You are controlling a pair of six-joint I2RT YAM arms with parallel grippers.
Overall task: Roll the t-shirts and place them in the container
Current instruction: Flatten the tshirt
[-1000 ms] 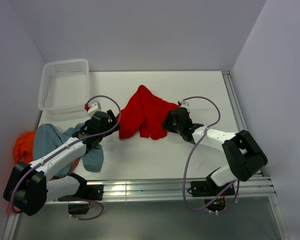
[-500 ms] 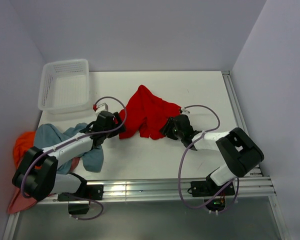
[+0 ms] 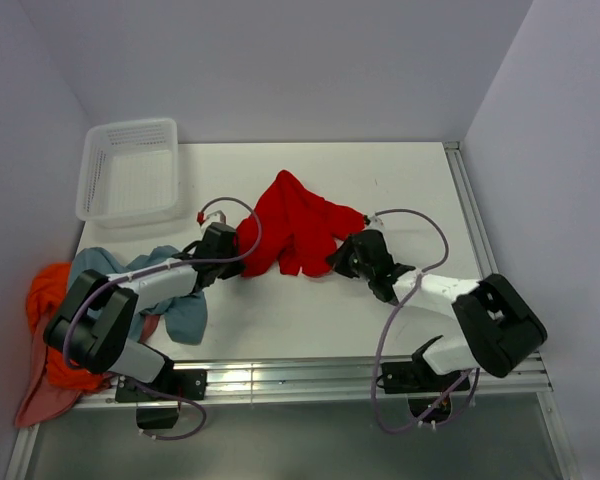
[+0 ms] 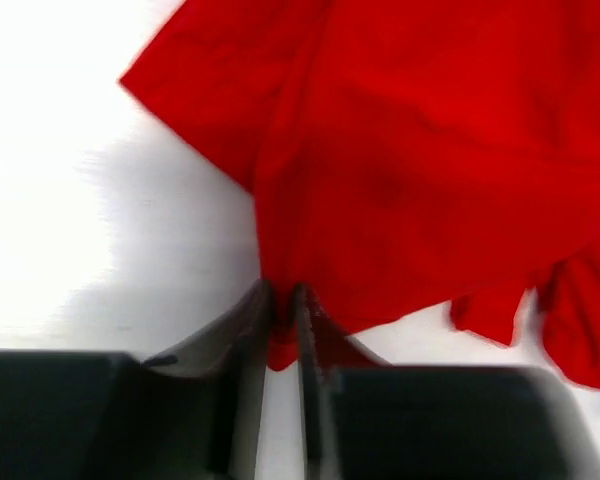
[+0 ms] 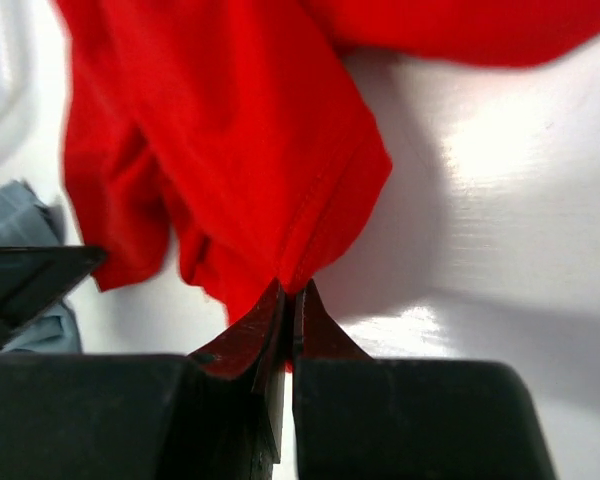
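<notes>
A bright red t-shirt (image 3: 295,222) lies crumpled in the middle of the white table. My left gripper (image 3: 242,250) is at its near left corner, and the left wrist view shows this gripper (image 4: 282,296) shut on a fold of the red t-shirt (image 4: 430,150). My right gripper (image 3: 338,258) is at the near right edge. In the right wrist view it (image 5: 291,292) is shut on the hem of the red t-shirt (image 5: 230,130). A grey-blue t-shirt (image 3: 185,312), an orange one (image 3: 48,285) and a pale pink one (image 3: 35,402) are heaped at the near left.
A white perforated basket (image 3: 130,170) stands at the far left corner. The left arm reaches over the grey-blue t-shirt (image 5: 20,215). A metal rail (image 3: 310,375) runs along the table's near edge, and walls close in the left, back and right.
Both grippers have moved in to the red t-shirt's near edge and shut on it. The shirt's near edge has bunched slightly.
</notes>
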